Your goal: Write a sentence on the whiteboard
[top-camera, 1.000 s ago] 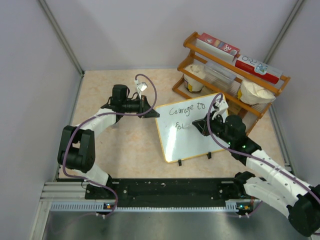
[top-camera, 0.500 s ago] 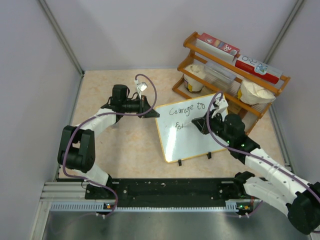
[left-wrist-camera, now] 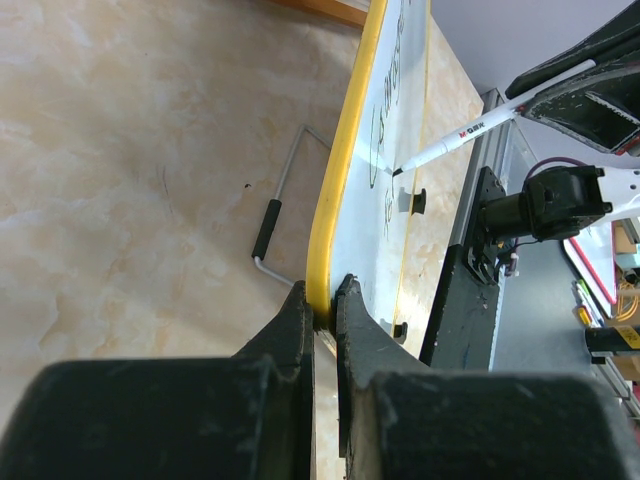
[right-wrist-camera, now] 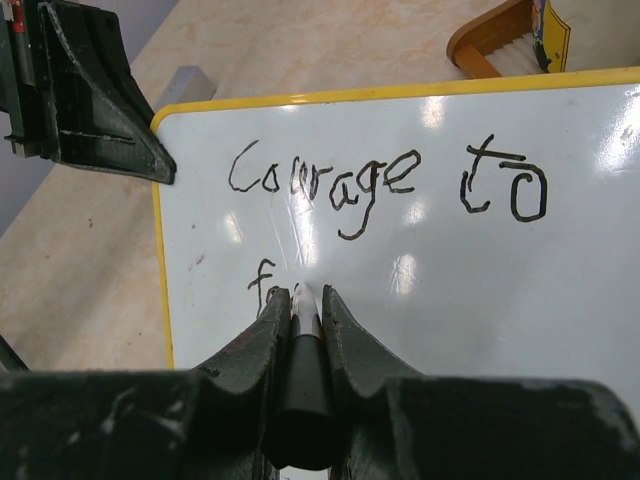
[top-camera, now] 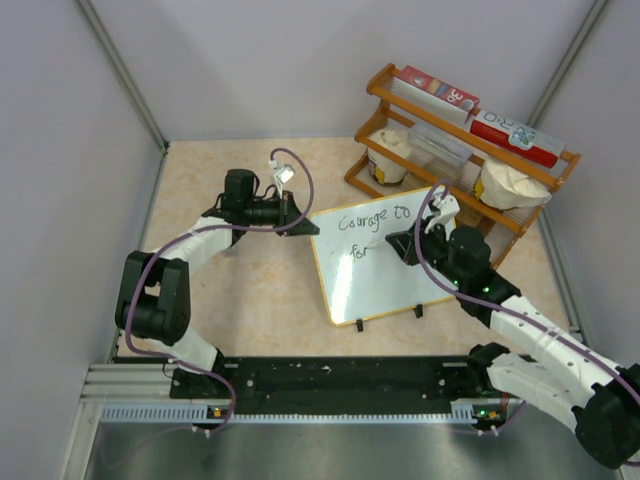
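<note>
The whiteboard (top-camera: 385, 290) stands tilted on the table, its yellow rim (left-wrist-camera: 345, 150) edge-on in the left wrist view. My left gripper (top-camera: 307, 228) is shut on its upper left corner, the jaws pinching the rim (left-wrist-camera: 322, 300). The sentence (top-camera: 373, 217) reads "Courage to" (right-wrist-camera: 385, 185), with "for" below it. My right gripper (top-camera: 396, 245) is shut on a marker (right-wrist-camera: 300, 385). The marker's white barrel (left-wrist-camera: 480, 118) points at the board, with its tip on the second line just right of the "r".
A wooden rack (top-camera: 455, 150) behind the board holds red-and-white boxes (top-camera: 515, 135), a clear container and two white tubs (top-camera: 510, 185). A wire stand (left-wrist-camera: 275, 215) lies on the table behind the board. Grey walls close in the sides, and a black rail (top-camera: 330, 380) runs along the near edge.
My right gripper has shifted slightly up the board with the marker at the second line. The left gripper and the board have not moved.
</note>
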{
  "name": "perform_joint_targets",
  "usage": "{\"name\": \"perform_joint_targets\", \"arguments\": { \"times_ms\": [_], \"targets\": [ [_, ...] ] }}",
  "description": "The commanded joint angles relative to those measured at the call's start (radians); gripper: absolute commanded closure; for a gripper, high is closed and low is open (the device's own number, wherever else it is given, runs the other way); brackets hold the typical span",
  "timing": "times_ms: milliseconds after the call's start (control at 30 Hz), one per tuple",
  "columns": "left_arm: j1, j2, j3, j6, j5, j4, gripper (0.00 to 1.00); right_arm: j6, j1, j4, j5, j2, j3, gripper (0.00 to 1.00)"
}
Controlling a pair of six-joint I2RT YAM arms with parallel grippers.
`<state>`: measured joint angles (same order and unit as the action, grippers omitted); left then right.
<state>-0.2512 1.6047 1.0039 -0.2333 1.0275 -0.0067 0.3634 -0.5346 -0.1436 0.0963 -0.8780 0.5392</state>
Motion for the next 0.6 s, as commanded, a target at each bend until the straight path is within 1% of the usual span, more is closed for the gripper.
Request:
{"name": "perform_joint_targets", "arguments": {
  "times_ms": [0, 567],
  "targets": [
    [-0.056, 0.034, -0.047, 0.192, -0.09, -0.041, 1.0, -0.024, 0.001, 0.01, -0.073, -0.007, 0.035, 1.0],
    [-0.056, 0.035, -0.047, 0.192, -0.092, -0.044, 1.0, -0.029, 0.001, 0.032, -0.037, 0.028, -0.01, 1.0]
  ]
}}
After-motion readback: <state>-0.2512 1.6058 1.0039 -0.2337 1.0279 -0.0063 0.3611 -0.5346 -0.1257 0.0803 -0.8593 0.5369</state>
